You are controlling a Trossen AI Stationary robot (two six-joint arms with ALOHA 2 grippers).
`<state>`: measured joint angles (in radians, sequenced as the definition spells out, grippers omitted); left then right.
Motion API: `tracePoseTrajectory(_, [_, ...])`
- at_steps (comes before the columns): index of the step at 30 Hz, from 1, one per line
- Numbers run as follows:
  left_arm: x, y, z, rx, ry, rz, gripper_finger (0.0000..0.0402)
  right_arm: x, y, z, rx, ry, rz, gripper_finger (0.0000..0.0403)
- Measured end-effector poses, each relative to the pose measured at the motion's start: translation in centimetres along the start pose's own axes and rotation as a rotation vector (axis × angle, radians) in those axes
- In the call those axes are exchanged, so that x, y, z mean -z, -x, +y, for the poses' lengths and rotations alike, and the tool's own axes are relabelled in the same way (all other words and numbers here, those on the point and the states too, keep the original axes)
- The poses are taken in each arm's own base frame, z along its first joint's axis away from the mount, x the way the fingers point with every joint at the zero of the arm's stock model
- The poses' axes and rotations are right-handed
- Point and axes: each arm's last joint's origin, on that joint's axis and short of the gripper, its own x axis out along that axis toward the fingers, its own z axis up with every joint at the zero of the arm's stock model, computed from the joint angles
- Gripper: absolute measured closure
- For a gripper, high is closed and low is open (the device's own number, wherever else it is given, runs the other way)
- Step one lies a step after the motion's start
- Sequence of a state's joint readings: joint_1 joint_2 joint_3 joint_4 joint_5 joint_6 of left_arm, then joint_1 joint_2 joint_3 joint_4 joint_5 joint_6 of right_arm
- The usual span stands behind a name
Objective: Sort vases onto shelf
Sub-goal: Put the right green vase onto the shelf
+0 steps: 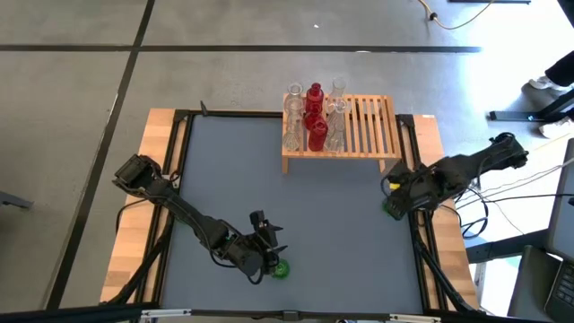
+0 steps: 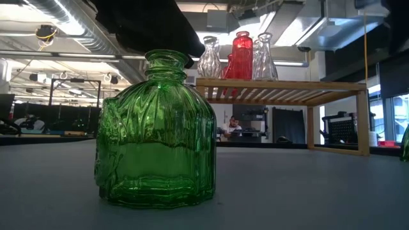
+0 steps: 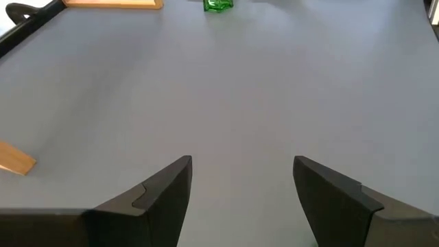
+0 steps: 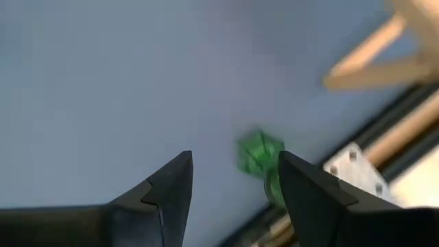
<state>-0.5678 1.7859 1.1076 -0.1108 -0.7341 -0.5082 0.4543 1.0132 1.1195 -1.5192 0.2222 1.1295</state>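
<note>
A squat green vase (image 1: 281, 268) stands upright on its base near the table's near edge and fills the low view (image 2: 156, 134). My left gripper (image 1: 269, 240) hovers just beyond it, open (image 3: 240, 199), with only bare table between its fingers. A second green vase (image 1: 393, 209) stands by the table's right edge. My right gripper (image 1: 393, 192) is above it, open, and the vase shows blurred beyond the fingers (image 4: 260, 154). The shelf (image 1: 363, 126) stands at the far side, with several clear and red vases (image 1: 314, 117) upright on its left half.
The right half of the shelf's slatted top (image 1: 372, 121) is bare. The grey table (image 1: 296, 197) is open between the shelf and the arms. Black frame rails and pale wood strips (image 1: 429, 152) run along the table's sides. A person's shoes (image 1: 547, 85) show at the far right.
</note>
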Motion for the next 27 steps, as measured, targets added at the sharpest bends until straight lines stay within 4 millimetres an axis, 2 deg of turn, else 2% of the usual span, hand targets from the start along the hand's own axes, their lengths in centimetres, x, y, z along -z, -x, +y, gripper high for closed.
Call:
tracePoseTrajectory(3, [0.0,0.0,0.0,0.0,0.006,0.0,0.0153,0.6,-1.6,-0.1,0.036,-0.022,0.093,0.0195])
tracePoseTrajectory(7, [0.0,0.0,0.0,0.0,0.006,0.0,0.0153,1.5,-3.5,-0.4,0.085,-0.023,0.184,0.0157])
tracePoseTrajectory(10, [0.0,0.0,0.0,0.0,0.006,0.0,0.0153,1.8,-4.5,-0.6,0.125,-0.017,0.202,0.0123])
tracePoseTrajectory(14, [0.0,0.0,0.0,0.0,0.006,0.0,0.0153,1.8,-4.8,-0.8,0.158,-0.009,0.168,0.0095])
tracePoseTrajectory(20, [0.0,0.0,0.0,-0.001,0.006,0.0,0.0153,1.8,-4.9,-0.9,0.179,-0.005,0.133,0.01])
tracePoseTrajectory(27, [0.0,0.0,0.0,-0.001,0.006,0.0,0.0153,1.8,-7.2,-1.9,0.234,-0.044,0.203,0.0127])
